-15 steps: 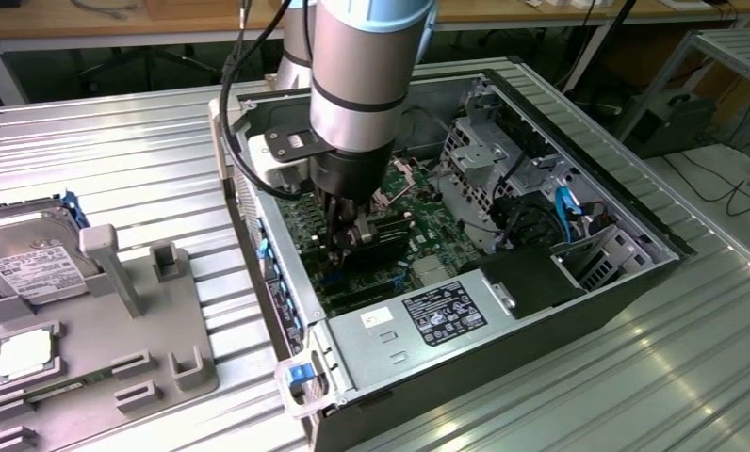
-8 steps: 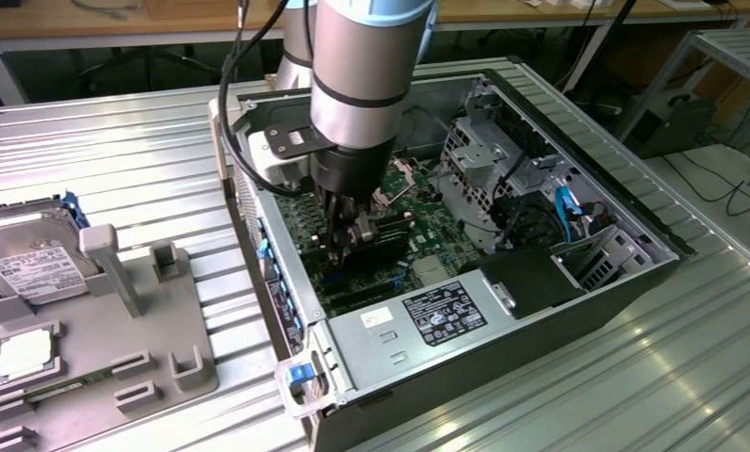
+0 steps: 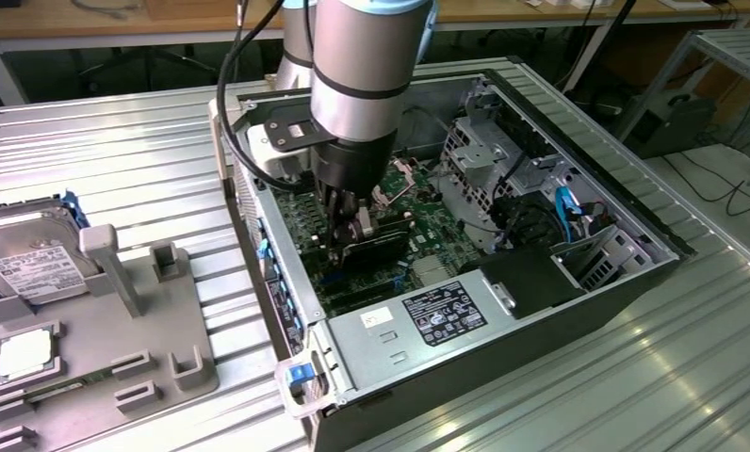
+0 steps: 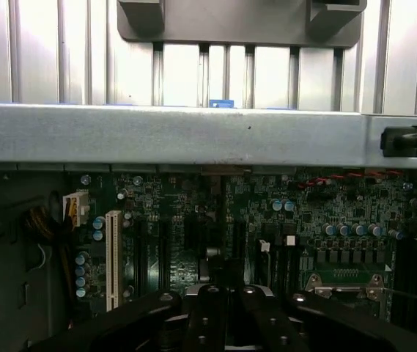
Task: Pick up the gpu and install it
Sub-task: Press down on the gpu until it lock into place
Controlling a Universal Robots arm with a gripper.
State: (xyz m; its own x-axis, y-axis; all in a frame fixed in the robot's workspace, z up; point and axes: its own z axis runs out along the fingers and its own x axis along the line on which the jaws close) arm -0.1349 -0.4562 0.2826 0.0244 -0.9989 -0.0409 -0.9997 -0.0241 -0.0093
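Observation:
The open computer case lies on its side on the ribbed metal table. My gripper reaches down inside it over the green motherboard. Its fingers are shut on the top edge of the gpu, a dark thin card standing upright on the board beside the power supply. In the wrist view the black fingers are pressed together at my gripper, above the motherboard. The card itself is mostly hidden under them.
A grey holder tray at the exterior view's left carries a silver hard drive and a square processor chip. The power supply, the drive cage and cables crowd the case. The case wall and a white slot lie close.

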